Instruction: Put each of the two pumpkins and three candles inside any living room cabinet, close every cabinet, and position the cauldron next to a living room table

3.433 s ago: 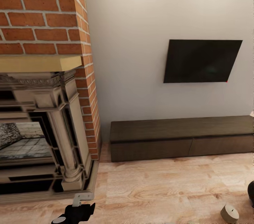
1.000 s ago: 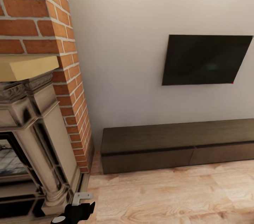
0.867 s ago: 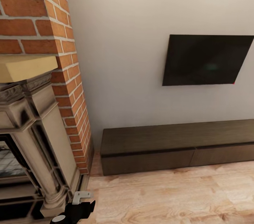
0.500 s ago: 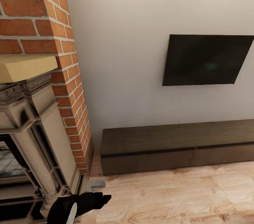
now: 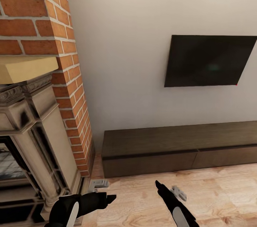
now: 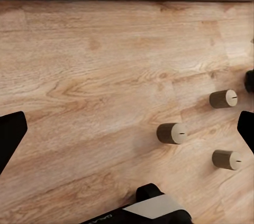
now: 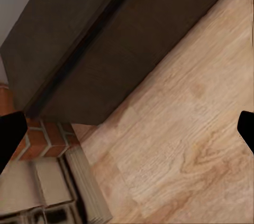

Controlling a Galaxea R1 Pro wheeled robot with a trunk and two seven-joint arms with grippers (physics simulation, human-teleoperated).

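The long, low dark-brown cabinet (image 5: 178, 148) stands shut against the white wall, and its front corner (image 7: 95, 49) is close in the right wrist view. Three tan candles (image 6: 172, 133) (image 6: 223, 99) (image 6: 226, 159) lie on the wooden floor in the left wrist view. My left gripper (image 5: 101, 191) (image 6: 127, 134) hangs open over the floor near the fireplace base, with nothing between its fingers. My right gripper (image 5: 169, 190) (image 7: 127, 131) is also open and empty, and it points at the cabinet's front. The pumpkins are out of view, and only the cauldron's edge shows.
A brick chimney with a stone fireplace (image 5: 43, 141) fills the left side, beside the cabinet's left end. A black TV (image 5: 210, 60) hangs on the wall above the cabinet. The cauldron is cut off by the frame edge near the candles.
The camera first moved closer and to the right, then held still. My left gripper has lifted and reached forward. My right gripper has come up into the head view.
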